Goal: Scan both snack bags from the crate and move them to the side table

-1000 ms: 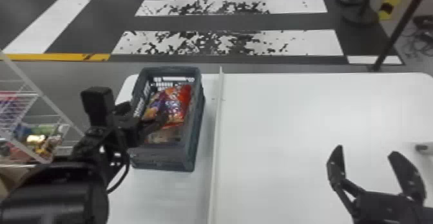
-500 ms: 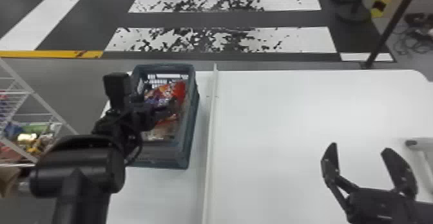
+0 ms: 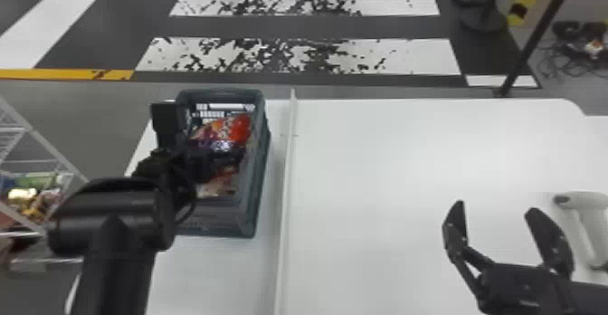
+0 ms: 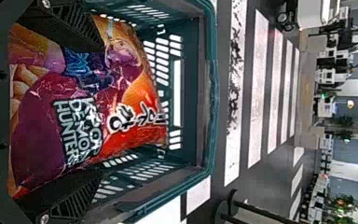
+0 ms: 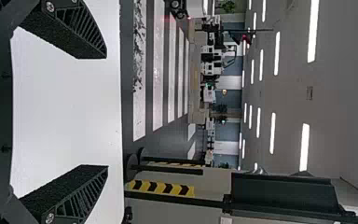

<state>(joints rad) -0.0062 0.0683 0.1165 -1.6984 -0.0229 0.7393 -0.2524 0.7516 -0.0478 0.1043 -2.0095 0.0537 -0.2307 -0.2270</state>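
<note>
A smooth white table (image 3: 398, 164) bore the latticed plastic crate (image 3: 254, 187), where a glossy, crinkled snack bag (image 4: 121, 100) lay between the left gripper's (image 3: 230, 155) parted fingers, partly hidden; the right gripper (image 3: 496, 206) gaped.

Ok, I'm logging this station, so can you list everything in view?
snack bag: one clear (a second, can't tell), red, purple and orange, in the crate
crate: one, dark blue-green, left part of the table
table: one, white, in front
divider strip: one, white, right of the crate
scanner: one, pale grey, table's right side
wire rack: one, white, far left
posts: several, black, one yellow-striped, back right
cables: several, dark, back right floor
floor stripes: several, white, beyond the table
arms: two, black, left and right
left claw: one, black, fingers either side of the bag
right claw: one, black, open above the table
</note>
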